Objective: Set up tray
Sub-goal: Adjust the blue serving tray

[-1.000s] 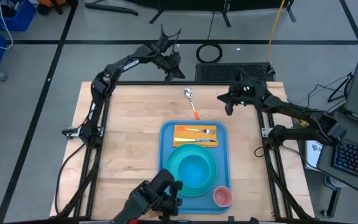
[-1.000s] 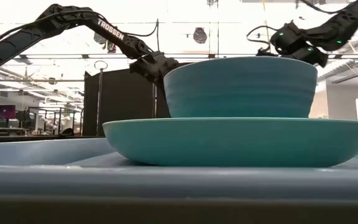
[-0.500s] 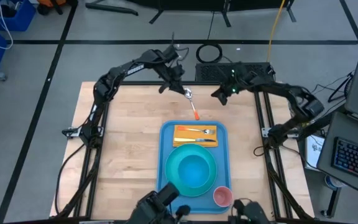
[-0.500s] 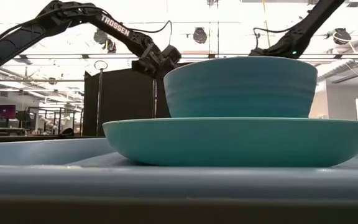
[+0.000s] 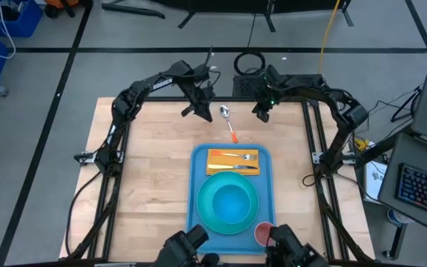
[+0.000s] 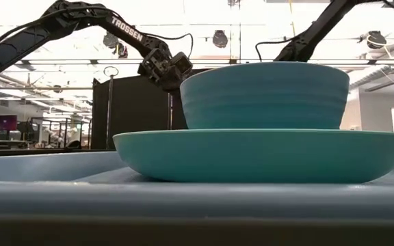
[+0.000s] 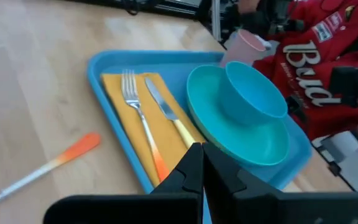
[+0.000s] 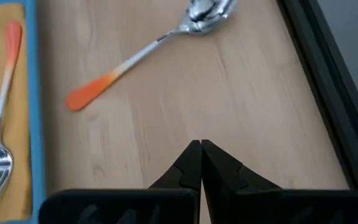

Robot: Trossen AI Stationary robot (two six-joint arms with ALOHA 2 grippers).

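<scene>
Wooden table point(image 5: 147, 170) — one tray point(image 5: 197, 159) | one spoon point(image 5: 229, 123) | left hand point(image 5: 186, 113), right hand point(image 5: 259, 117) — both closed, empty

Spoon point(image 7: 36, 175) bowl end cut off — right gripper point(image 6: 279, 56) hidden behind bowl point(image 6: 264, 96).

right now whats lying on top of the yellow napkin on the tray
A fork and a knife lie side by side on the napkin. The plate hides the napkin's near edge; anything beneath cannot be seen.

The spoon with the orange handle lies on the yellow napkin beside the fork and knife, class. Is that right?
No. The spoon lies on the bare wooden table, outside the tray. Only the fork and knife lie on the yellow napkin, as the high view shows.
</scene>
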